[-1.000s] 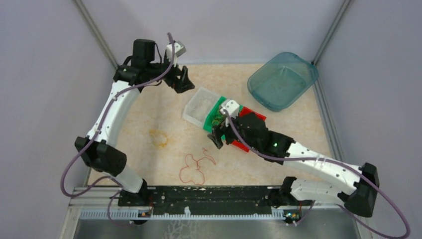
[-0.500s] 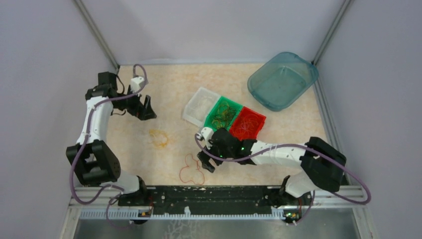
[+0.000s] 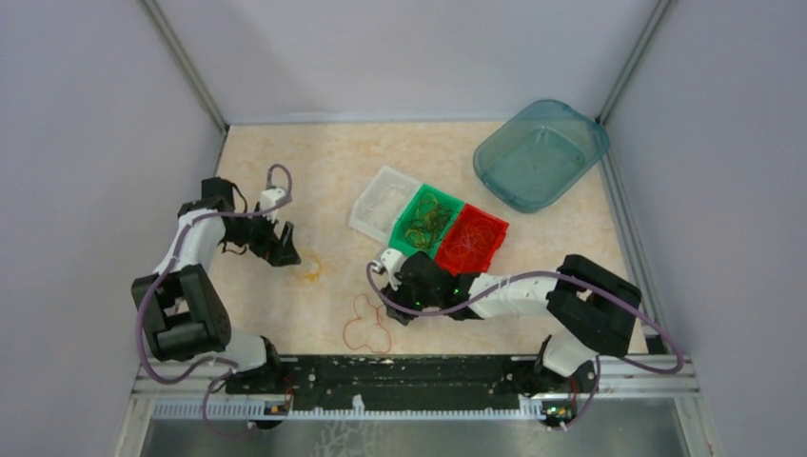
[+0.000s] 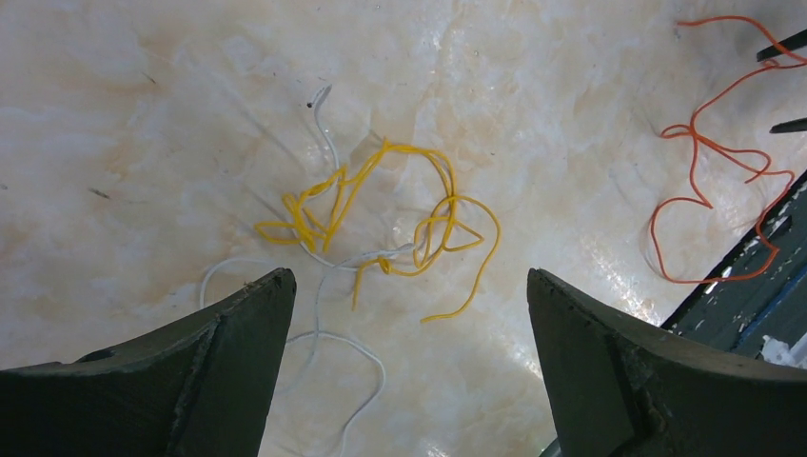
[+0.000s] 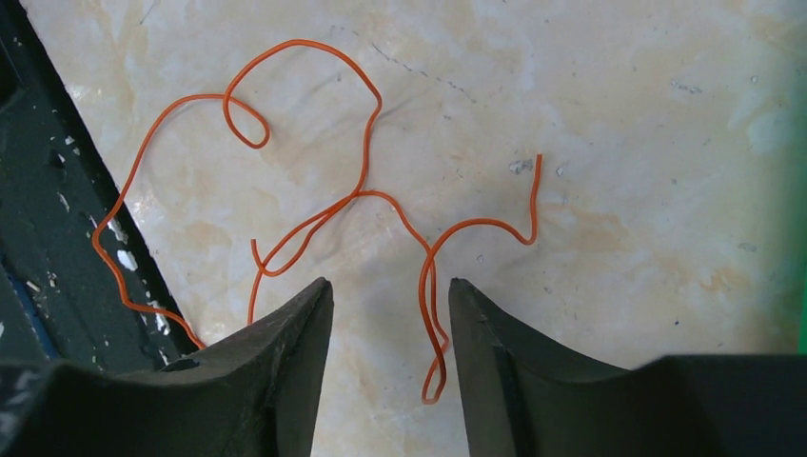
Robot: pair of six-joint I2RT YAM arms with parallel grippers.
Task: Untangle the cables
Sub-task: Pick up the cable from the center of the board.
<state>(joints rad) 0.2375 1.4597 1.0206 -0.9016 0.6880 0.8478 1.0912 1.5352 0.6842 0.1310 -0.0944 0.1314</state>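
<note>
left gripper: low, well left of tray, jaws wide apart | right gripper: low, near tray's front-left, jaws narrowly apart, apparently not clamped

Your table has a cream, marbled top. Right below your left gripper lies a yellow cable tangle, with a thin white wire threaded through it. Off to that gripper's right, apart from the tangle and directly under your right gripper, an orange cable sprawls in loose loops, one strand running between the fingers. Beyond the right gripper sits a three-part tray, clear, green and red. Farther out, well apart, sits a teal tub.
</note>
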